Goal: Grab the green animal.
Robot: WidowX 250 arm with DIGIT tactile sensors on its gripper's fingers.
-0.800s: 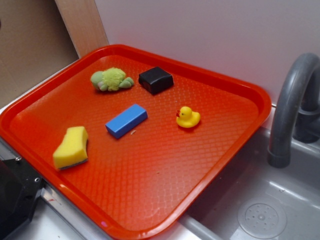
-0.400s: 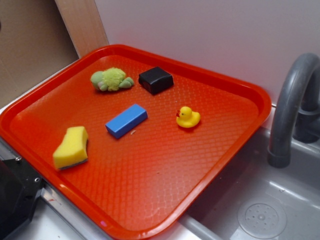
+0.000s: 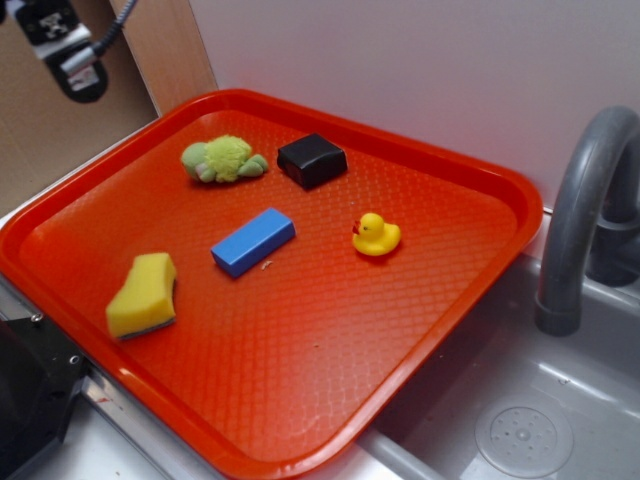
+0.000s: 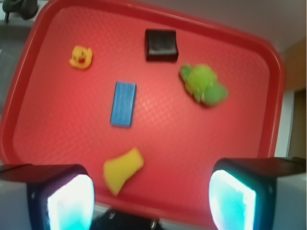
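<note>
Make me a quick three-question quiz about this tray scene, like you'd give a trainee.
1. True or false: the gripper is already holding the green animal.
2. Which thing lies nearest the green animal? A: duck B: black block C: sponge
3. Fill in: everything sits on a red ____, beside a grey sink.

Key
1. False. The jaws stand open, high above the tray, with nothing between them.
2. B
3. tray
</note>
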